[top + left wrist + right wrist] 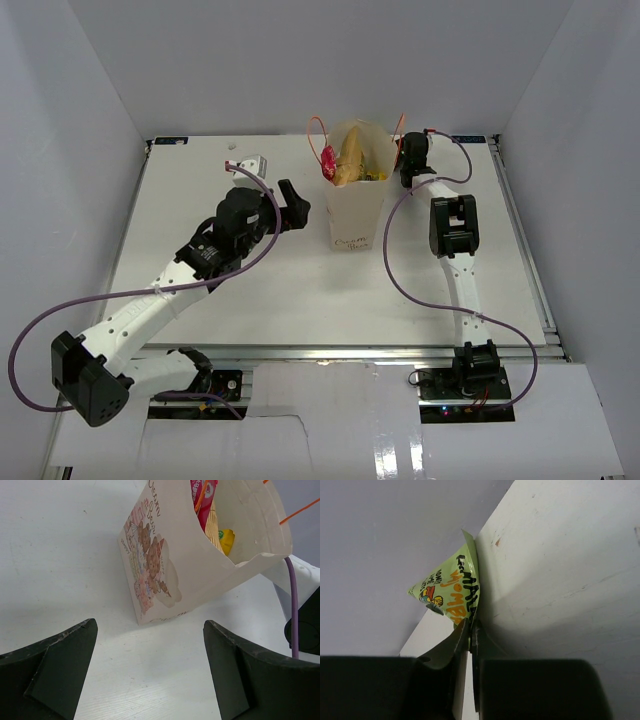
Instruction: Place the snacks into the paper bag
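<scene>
Noted right gripper [470, 630] nearest the lens, black jaws clenched on the lower corner of a small yellow-green wrapped packet [451, 592] with orange and black lettering; saw that packet outside the bag, standing up from the grip against a white table [560, 570] and a grey wall; placed this gripper, from above, just right of the bag's mouth near the table's far edge. Found left gripper [150, 625] released, jaws spread wide and holding nothing, high over the table and aimed at a tall cream paper bag [165, 565] with teddy-bear print; saw the bag upright mid-table, apart from both jaws. Spotted inside it a large tan-gold chip bag [352, 160], a red wrapped packet [205, 500] and a yellow wrapped packet [227, 540].
</scene>
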